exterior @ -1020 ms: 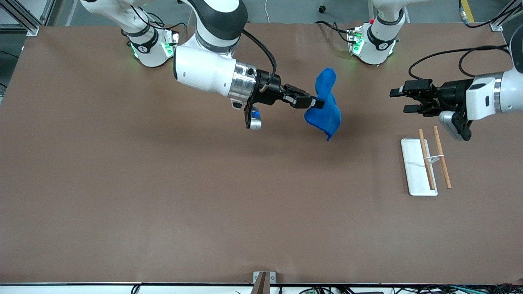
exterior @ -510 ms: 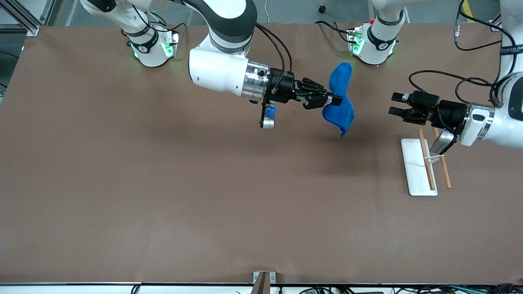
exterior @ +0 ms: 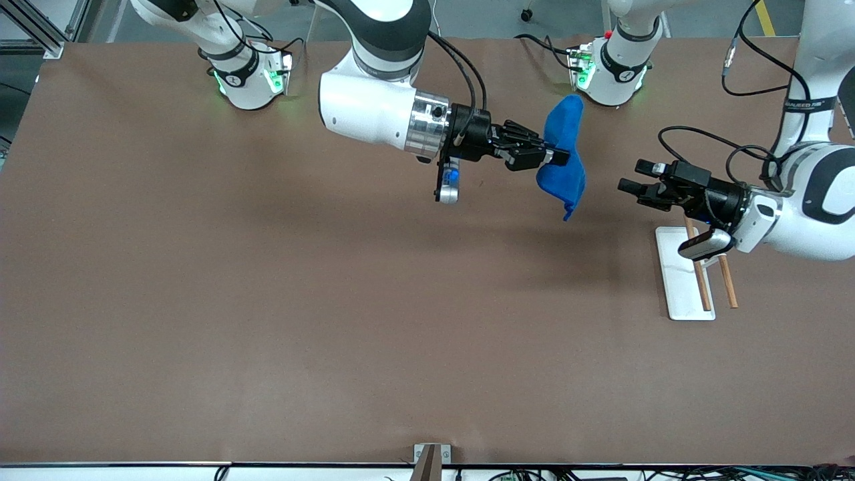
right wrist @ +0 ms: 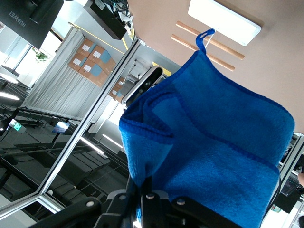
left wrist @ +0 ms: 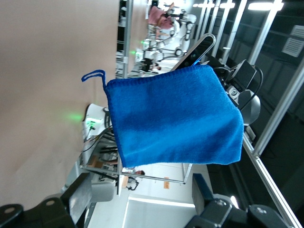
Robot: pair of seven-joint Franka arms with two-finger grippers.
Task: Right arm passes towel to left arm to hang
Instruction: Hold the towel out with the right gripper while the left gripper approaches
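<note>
My right gripper (exterior: 560, 158) is shut on the bright blue towel (exterior: 562, 155) and holds it up in the air over the table, between the two arms. The towel hangs folded from the fingers, one lobe up and one down. In the right wrist view the towel (right wrist: 209, 137) fills the middle, pinched between the shut fingers. My left gripper (exterior: 631, 184) is open and empty, pointing at the towel with a gap between them. In the left wrist view the towel (left wrist: 173, 121) hangs ahead of the open fingers, its corner loop (left wrist: 92, 75) showing.
A white tray (exterior: 681, 280) with two wooden rods (exterior: 726, 284) lies on the brown table under the left wrist, toward the left arm's end. It also shows in the right wrist view (right wrist: 224, 21). The two arm bases (exterior: 248, 73) stand along the table's edge farthest from the front camera.
My right gripper carried the towel toward the left arm's end. My left gripper swung down and moved toward the towel, closing the gap, with its wrist now over the tray.
</note>
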